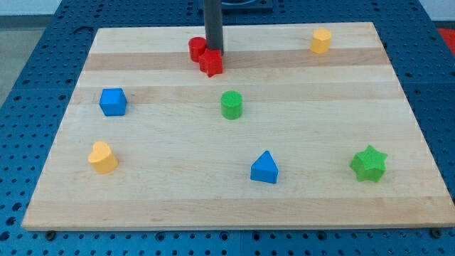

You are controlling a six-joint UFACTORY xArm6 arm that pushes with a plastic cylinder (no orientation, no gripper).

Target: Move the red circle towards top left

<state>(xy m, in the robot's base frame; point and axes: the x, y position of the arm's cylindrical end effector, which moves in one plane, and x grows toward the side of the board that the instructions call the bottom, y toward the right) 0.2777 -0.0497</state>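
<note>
The red circle [197, 48] sits near the top of the wooden board [320, 206], a little left of centre. A red star-like block [211, 62] touches it on its lower right. My tip [214, 50] is at the end of the dark rod, just right of the red circle and just above the red star block, touching or nearly touching both.
A blue cube [112, 102] is at the left. A green cylinder [231, 104] is in the middle. A yellow heart-like block [102, 156] is at lower left, a blue triangle [264, 168] at lower centre, a green star [368, 163] at lower right, a yellow block [320, 41] at top right.
</note>
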